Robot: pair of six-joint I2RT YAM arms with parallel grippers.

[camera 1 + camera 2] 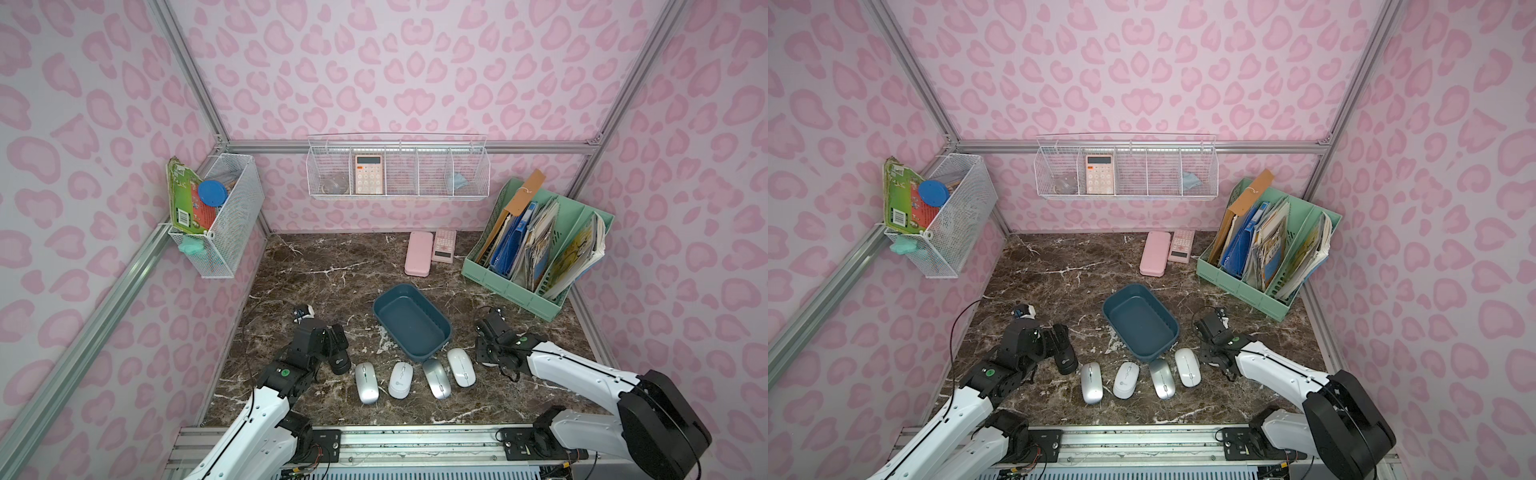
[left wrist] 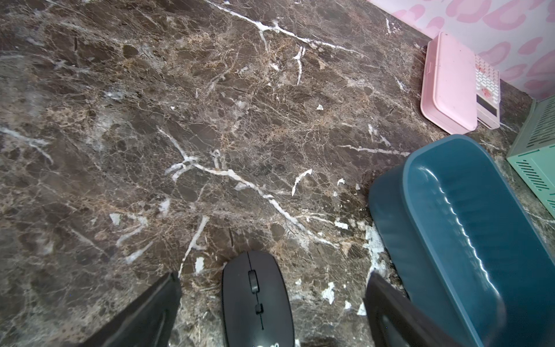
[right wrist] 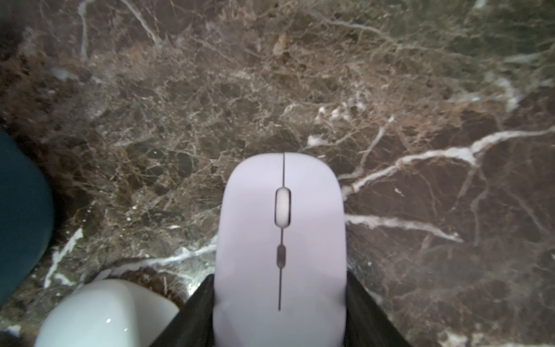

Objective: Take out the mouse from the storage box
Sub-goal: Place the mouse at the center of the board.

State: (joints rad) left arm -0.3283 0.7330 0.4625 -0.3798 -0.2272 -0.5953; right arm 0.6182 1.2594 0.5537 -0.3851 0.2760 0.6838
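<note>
Storage box: your storage box (image 1: 409, 328) sat mid-worktop (image 1: 316, 282), open side up, its whole floor on show in both top views.
Right fingers: your right fingers (image 3: 192, 318) were clamped on both sides of a pale mouse (image 3: 279, 240), just off the box's near right corner. Couldn't tell whether it was lifted or resting.
Left fingers: your left fingers (image 2: 150, 315) were spread wide with a black mouse (image 2: 258, 300) between them, touching neither one. That mouse lay on the worktop, left of the box.
Other mice: four lay in a row on the worktop just in front of the box, from a silver mouse (image 1: 366, 382) at the left end to a white mouse (image 1: 461, 366) at the right end, just beside your right fingers.
Back of worktop: a pink case (image 1: 419, 253) and a pink calculator (image 1: 444, 245) were side by side at the wall, with a green file rack (image 1: 490, 270) at the right.
</note>
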